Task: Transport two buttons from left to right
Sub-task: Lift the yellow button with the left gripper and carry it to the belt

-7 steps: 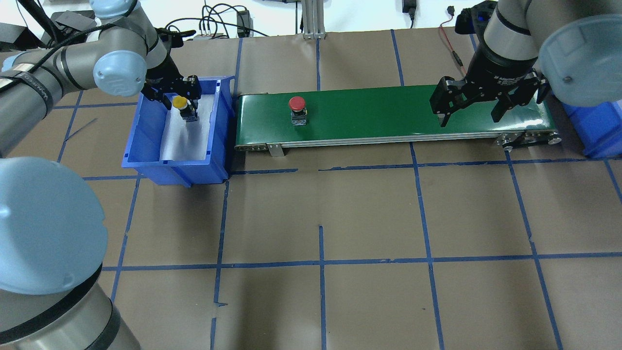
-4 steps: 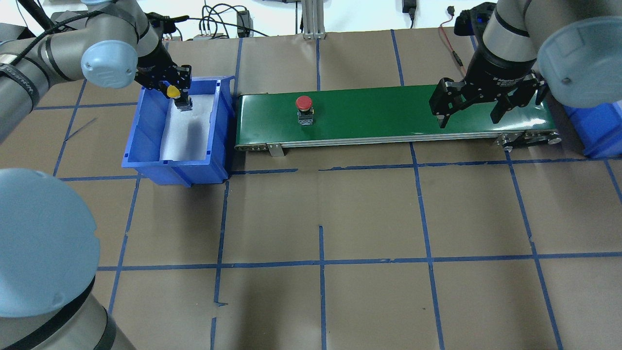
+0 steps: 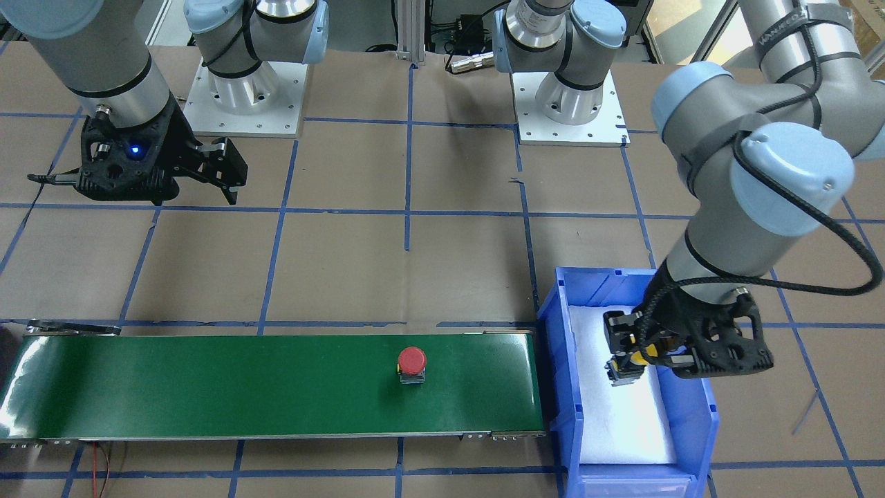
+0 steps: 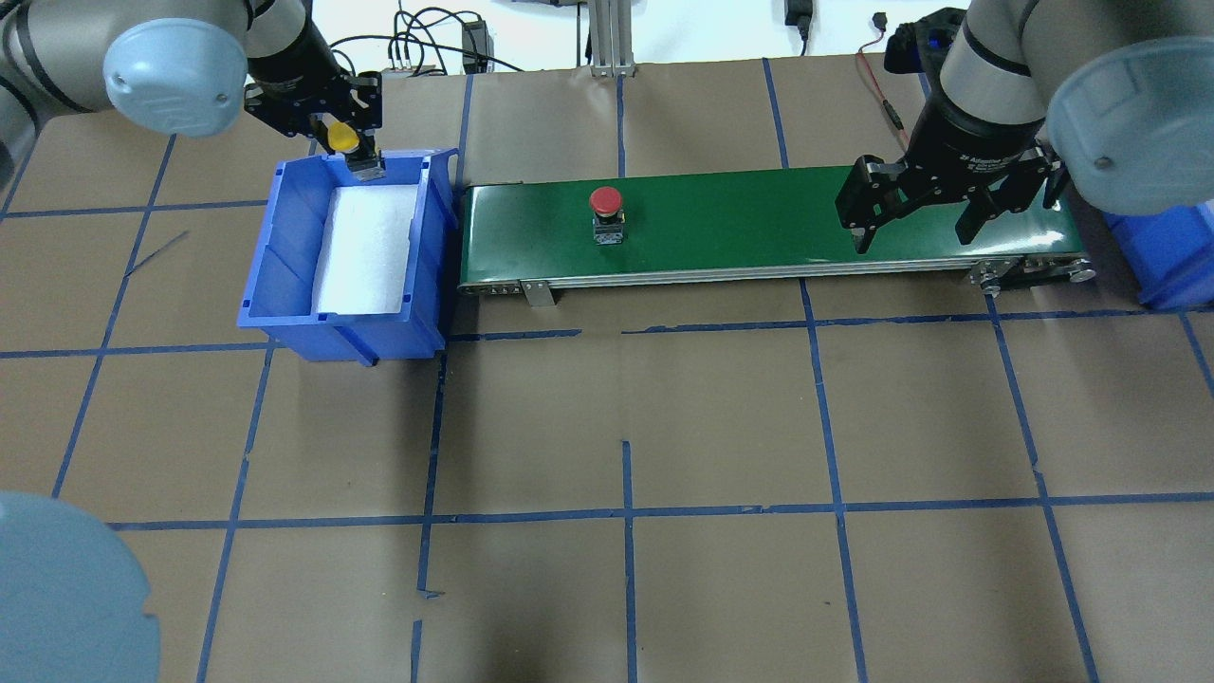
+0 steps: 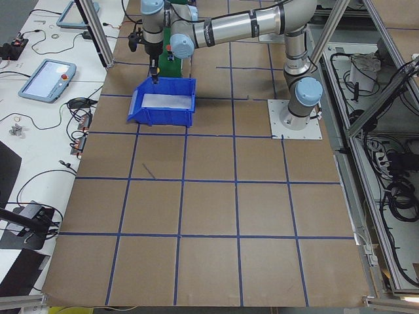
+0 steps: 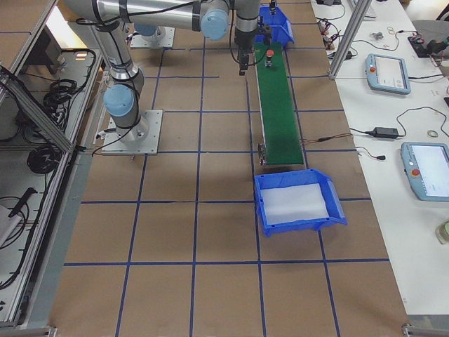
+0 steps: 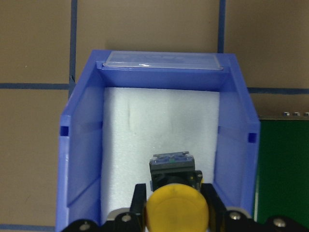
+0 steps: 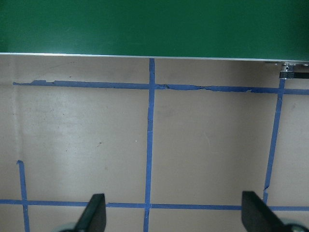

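Green belt (image 4: 759, 218) runs across the brown paper table (image 4: 626, 417), and everything sits around it. A blue bin (image 4: 285, 247) stands just off the belt's end on the robot's left. It is almost touching that end and has a white foam pad (image 4: 365, 251) on its floor.

The left gripper (image 7: 176, 198) hangs over that bin with its fingers clamped on the yellow button (image 4: 341, 138). They grip it by the sides of the cap. The button is held in the air above the pad, cap up, and the bin beneath it has only the foam in it.

The red button (image 4: 606, 201) stands upright on the belt, cap on top. It is closer to the bin end than to the middle.

The right gripper (image 4: 915, 228) hangs in the air by the belt's middle, a little to the robot's side of it. Its fingers are spread wide with nothing between them, and the wrist view shows the green belt, bare paper and blue tape lines below. A second blue bin (image 6: 295, 203) sits just past the other end of the belt.
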